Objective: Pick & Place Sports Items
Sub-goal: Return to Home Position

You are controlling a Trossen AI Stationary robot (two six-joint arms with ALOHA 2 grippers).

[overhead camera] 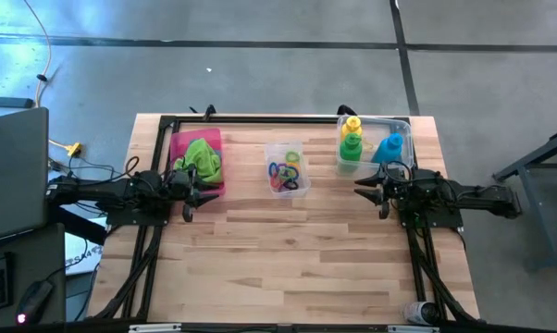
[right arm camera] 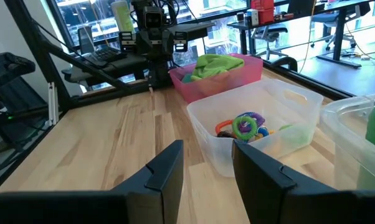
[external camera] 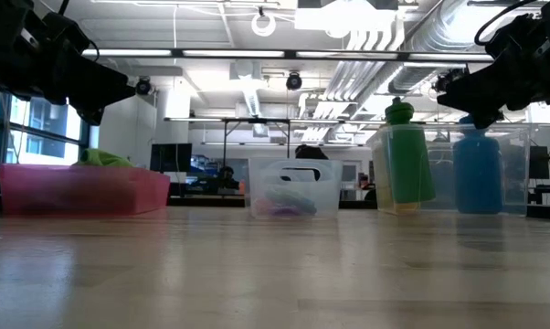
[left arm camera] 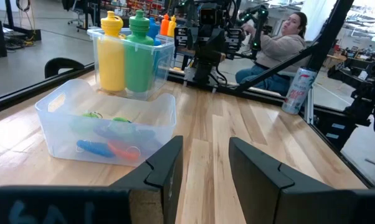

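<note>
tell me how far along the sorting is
Sorting looks done: bottles stand in the right box, towels lie in the pink tray, rings sit in the middle bin. Nothing in hand: left gripper and right gripper are open and empty. Left: seemingly only parking the arms.

No legible text, labels or numbers

Clear box (overhead camera: 302, 148) mid-table: rings (overhead camera: 286, 173) red, blue, purple, green.
Left-arm side of box: pink tray (overhead camera: 180, 143) w/ lime green towel (overhead camera: 201, 159), teal towel (right arm camera: 186, 77) edge.
Right-arm side of box: yellow bottle (overhead camera: 352, 124), green bottle (overhead camera: 352, 146), blue bottle (overhead camera: 388, 148).
Table (overhead camera: 288, 250): pale wood, plank stripes.
</note>
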